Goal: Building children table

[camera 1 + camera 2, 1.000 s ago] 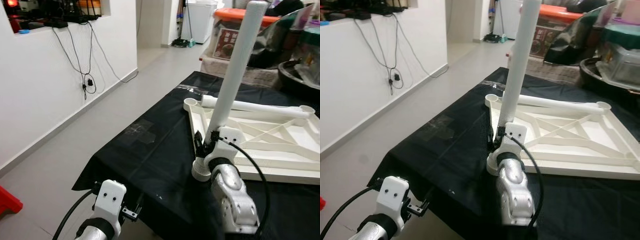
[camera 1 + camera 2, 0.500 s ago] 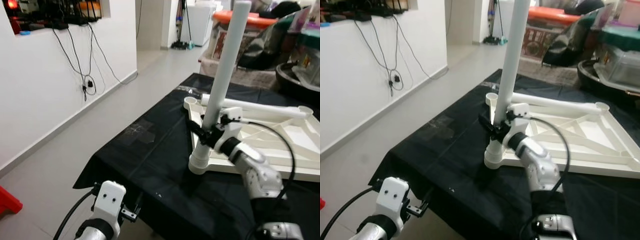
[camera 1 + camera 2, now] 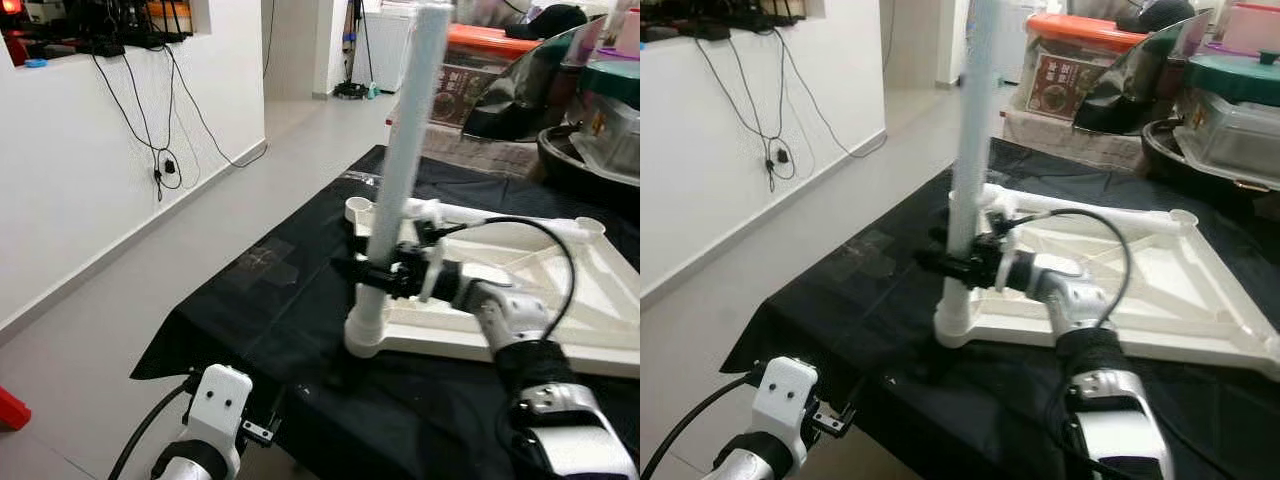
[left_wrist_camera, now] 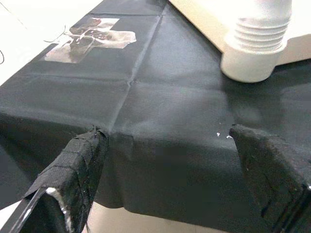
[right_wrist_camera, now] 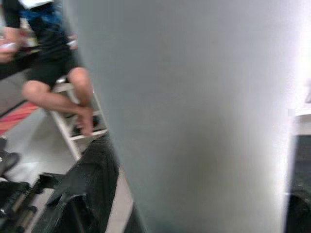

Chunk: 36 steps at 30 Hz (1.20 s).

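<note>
At tabletop corner (image 3: 352, 208): right end effector (image 3: 372, 274) grips upright leg (image 3: 398, 170).

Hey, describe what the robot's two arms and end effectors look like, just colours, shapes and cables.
The right arm is shiny silver and rounded, with a ribbed black band, a white wrist block and a thin black cable looping over it. Its right end effector is black. The left arm ends in a white, boxy wrist housing with small round holes and a thick black cable. The left end effector has two long fingers wrapped in black woven tape.
</note>
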Available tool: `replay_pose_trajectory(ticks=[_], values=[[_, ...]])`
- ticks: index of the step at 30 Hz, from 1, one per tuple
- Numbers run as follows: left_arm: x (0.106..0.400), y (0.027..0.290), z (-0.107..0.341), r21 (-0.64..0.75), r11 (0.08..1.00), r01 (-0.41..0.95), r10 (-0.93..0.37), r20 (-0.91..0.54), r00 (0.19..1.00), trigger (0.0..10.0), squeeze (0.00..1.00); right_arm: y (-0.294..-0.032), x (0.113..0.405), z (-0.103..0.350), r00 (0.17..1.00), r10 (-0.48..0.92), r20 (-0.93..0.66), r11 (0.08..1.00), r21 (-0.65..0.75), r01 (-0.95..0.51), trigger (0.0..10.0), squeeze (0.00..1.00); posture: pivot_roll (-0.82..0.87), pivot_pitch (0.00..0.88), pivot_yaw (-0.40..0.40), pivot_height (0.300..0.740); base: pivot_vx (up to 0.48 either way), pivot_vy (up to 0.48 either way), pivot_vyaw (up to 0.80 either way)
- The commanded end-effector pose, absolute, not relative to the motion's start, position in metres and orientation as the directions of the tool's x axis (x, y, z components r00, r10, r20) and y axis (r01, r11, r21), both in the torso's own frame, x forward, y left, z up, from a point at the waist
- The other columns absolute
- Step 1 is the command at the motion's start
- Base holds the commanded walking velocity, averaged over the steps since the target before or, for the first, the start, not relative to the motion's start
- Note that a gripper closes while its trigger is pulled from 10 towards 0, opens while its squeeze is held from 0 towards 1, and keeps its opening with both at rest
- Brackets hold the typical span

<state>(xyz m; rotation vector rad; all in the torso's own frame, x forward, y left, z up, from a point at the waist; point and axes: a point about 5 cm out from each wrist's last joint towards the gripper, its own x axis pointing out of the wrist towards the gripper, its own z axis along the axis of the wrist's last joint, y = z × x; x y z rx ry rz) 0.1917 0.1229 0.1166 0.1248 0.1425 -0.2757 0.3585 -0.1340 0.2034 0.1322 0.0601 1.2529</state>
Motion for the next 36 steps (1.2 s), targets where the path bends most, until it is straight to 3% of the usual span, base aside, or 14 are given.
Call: replay_pose_trajectory(ticks=[1,2,3,4,10,15,16,18,19,22,23,28,30,36], values=[[0.189,0.121,0.115,0.097,0.950,0.296,-0.278,-0.167,0.946,10.0,0.00,-0.124,0.358,0.206,0.253,0.967,0.022,0.249,0.113,-0.962,10.0,0.00,0.27,0.000,-0.099,0.740,0.000,0.000,0.00],[0.188,0.118,0.116,0.088,0.945,0.315,-0.298,-0.164,0.940,10.0,0.00,-0.117,0.359,0.207,0.218,0.975,0.027,0.215,0.103,-0.971,1.3,0.00,0.28,0.001,-0.101,0.740,0.000,0.000,0.00],[0.188,0.118,0.116,0.088,0.945,0.315,-0.298,-0.164,0.940,10.0,0.00,-0.117,0.359,0.207,0.218,0.975,0.027,0.215,0.103,-0.971,1.3,0.00,0.28,0.001,-0.101,0.740,0.000,0.000,0.00],[0.188,0.117,0.116,0.088,0.940,0.330,-0.313,-0.165,0.936,10.0,0.00,-0.113,0.359,0.208,0.186,0.982,0.035,0.182,0.096,-0.979,0.0,0.00,0.28,0.010,-0.103,0.740,0.000,0.000,0.00],[0.186,0.115,0.117,0.088,0.936,0.340,-0.323,-0.166,0.932,10.0,0.00,-0.109,0.359,0.207,0.183,0.982,0.053,0.179,0.068,-0.982,0.0,0.00,0.28,0.019,-0.099,0.740,0.000,0.000,0.00],[0.187,0.116,0.117,0.087,0.936,0.341,-0.323,-0.169,0.931,10.0,0.00,-0.119,0.365,0.199,0.419,0.905,0.078,0.417,0.039,-0.908,0.0,0.00,0.26,0.020,-0.090,0.740,0.000,0.000,0.00],[0.187,0.116,0.117,0.087,0.936,0.341,-0.323,-0.169,0.931,10.0,0.00,-0.119,0.365,0.199,0.419,0.905,0.078,0.417,0.039,-0.908,0.0,0.00,0.26,0.020,-0.090,0.740,0.000,0.000,0.00],[0.188,0.116,0.116,0.087,0.935,0.344,-0.326,-0.170,0.930,10.0,0.00,-0.143,0.370,0.192,0.764,0.639,0.091,0.767,0.002,-0.642,0.0,0.00,0.24,0.018,-0.076,0.740,0.000,0.000,0.00],[0.189,0.116,0.115,0.088,0.934,0.345,-0.327,-0.171,0.929,10.0,0.00,-0.153,0.369,0.191,0.849,0.518,0.100,0.854,-0.015,-0.520,0.0,0.00,0.24,0.018,-0.074,0.740,0.000,0.000,0.00],[0.190,0.117,0.115,0.089,0.933,0.350,-0.331,-0.172,0.928,10.0,0.00,-0.166,0.367,0.188,0.936,0.335,0.112,0.942,-0.020,-0.335,0.0,0.00,0.23,0.016,-0.065,0.740,0.000,0.000,0.00],[0.192,0.117,0.115,0.092,0.929,0.357,-0.339,-0.171,0.925,10.0,0.00,-0.182,0.356,0.184,0.993,0.045,0.112,0.999,-0.009,-0.044,0.0,0.00,0.23,0.013,-0.062,0.740,0.000,0.000,0.00],[0.194,0.116,0.116,0.096,0.928,0.361,-0.343,-0.167,0.924,10.0,0.00,-0.187,0.342,0.181,0.983,-0.151,0.102,0.989,0.004,0.151,0.0,0.00,0.23,0.009,-0.063,0.740,0.000,0.000,0.00],[0.197,0.115,0.116,0.100,0.928,0.359,-0.341,-0.161,0.926,10.0,0.00,-0.166,0.326,0.170,0.949,-0.316,0.013,0.945,0.089,0.314,0.0,0.00,0.23,0.007,-0.070,0.740,0.000,0.000,0.00],[0.198,0.115,0.116,0.099,0.932,0.350,-0.332,-0.159,0.930,10.0,0.00,-0.142,0.323,0.168,0.945,-0.326,-0.029,0.939,0.111,0.327,0.0,0.00,0.24,0.003,-0.078,0.740,0.000,0.000,0.00]])
